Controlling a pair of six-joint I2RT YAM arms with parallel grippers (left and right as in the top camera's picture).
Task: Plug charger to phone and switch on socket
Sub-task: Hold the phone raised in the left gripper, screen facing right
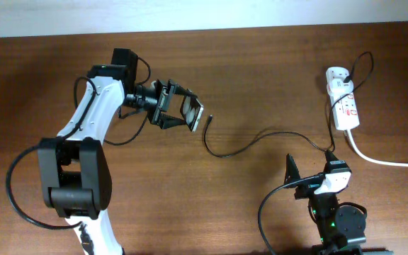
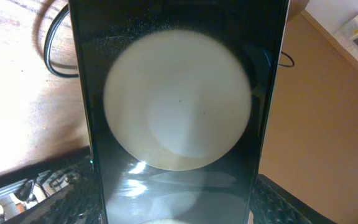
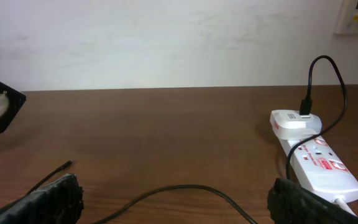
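Note:
My left gripper (image 1: 176,108) is shut on the phone (image 1: 193,112) and holds it off the table, left of centre. In the left wrist view the phone's glossy black face (image 2: 179,106) with a big white round spot fills the frame between the gripper's fingers (image 2: 179,208). The charger cable (image 1: 227,154) lies on the table, its connector tip (image 1: 209,119) just right of the phone and apart from it. The white socket (image 1: 344,100) lies at the far right. My right gripper (image 1: 310,168) is open, well up over the cable (image 3: 185,186), with the tip (image 3: 67,164) and socket (image 3: 319,163) ahead.
The thick white cord (image 1: 384,161) runs from the socket to the right edge. The charger plugs into the white adapter (image 3: 294,119) at the socket's far end. A black arm cable (image 1: 27,205) loops near the left arm's base. A pale wall stands behind the table.

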